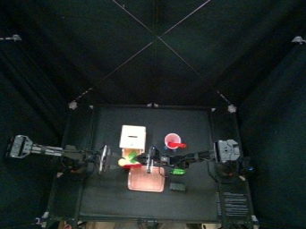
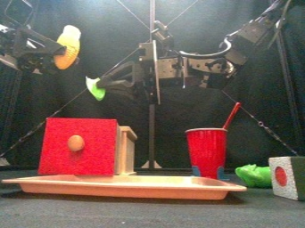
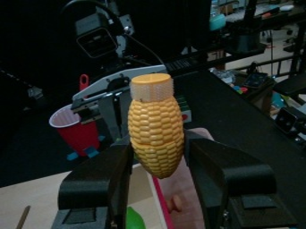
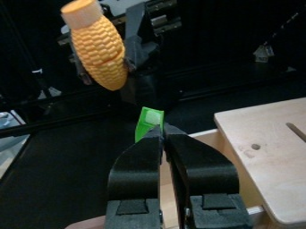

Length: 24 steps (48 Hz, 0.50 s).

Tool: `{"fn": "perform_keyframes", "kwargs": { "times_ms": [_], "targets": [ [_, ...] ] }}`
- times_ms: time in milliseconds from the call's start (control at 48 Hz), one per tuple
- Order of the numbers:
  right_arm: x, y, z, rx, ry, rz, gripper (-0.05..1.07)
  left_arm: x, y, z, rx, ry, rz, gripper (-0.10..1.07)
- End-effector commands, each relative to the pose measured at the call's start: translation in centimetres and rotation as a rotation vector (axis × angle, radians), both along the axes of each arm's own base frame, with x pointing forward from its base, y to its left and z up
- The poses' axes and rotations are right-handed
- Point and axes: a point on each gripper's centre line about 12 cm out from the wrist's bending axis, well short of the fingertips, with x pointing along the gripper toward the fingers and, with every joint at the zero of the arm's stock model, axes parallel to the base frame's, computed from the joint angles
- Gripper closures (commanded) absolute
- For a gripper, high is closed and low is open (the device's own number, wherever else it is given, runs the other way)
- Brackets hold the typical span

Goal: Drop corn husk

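Husk (image 4: 148, 123), a small green strip, sits pinched between my right gripper (image 4: 162, 143) jaws, which are pressed together on it so only its tip sticks out above them in the middle of the right wrist view. In the front view the same green piece (image 2: 95, 86) hangs in the air left of centre, high above the open drawer. I judge it is held up and apart from the cob because it has just been stripped off and is now only waiting to be let go.

Nearest the front edge, low in the front view, lie the pink tray, the red front of a wooden box's open drawer with a round knob standing behind it at lower left, a red cup (image 2: 206, 151) with a red-handled utensil at lower right, another green scrap (image 2: 254, 174) beside the cup, and a white cube (image 2: 287, 176) with a red spot at the right edge.

Farther back and higher, my left gripper (image 3: 159, 165) clamps the yellow corn cob (image 3: 157, 125) upright between its jaws, centre of the left wrist view; in the front view the cob (image 2: 67, 46) sits at upper left. Keeping the cob aside leaves the drop zone free, I reckon.

Next I would spread my right jaws over the open drawer.
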Motion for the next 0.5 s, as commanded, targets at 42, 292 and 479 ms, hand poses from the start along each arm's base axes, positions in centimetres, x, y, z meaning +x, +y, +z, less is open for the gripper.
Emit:
{"fn": "perform_keyframes", "kwargs": {
  "times_ms": [42, 292, 479],
  "targets": [
    [0.61, -0.66, 1.41, 0.001, -0.022, -0.012, 0.57, 0.16, 0.09, 0.37, -0.004, -0.017, 0.004, 0.36],
    [0.66, -0.92, 1.36, 0.007, -0.013, -0.020, 0.33, 0.13, 0.09, 0.32, -0.004, -0.015, 0.004, 0.36],
    [0.63, -0.89, 1.31, 0.004, -0.011, -0.018, 0.23, 0.13, 0.09, 0.33, -0.004, -0.016, 0.003, 0.36]
  ]
}}
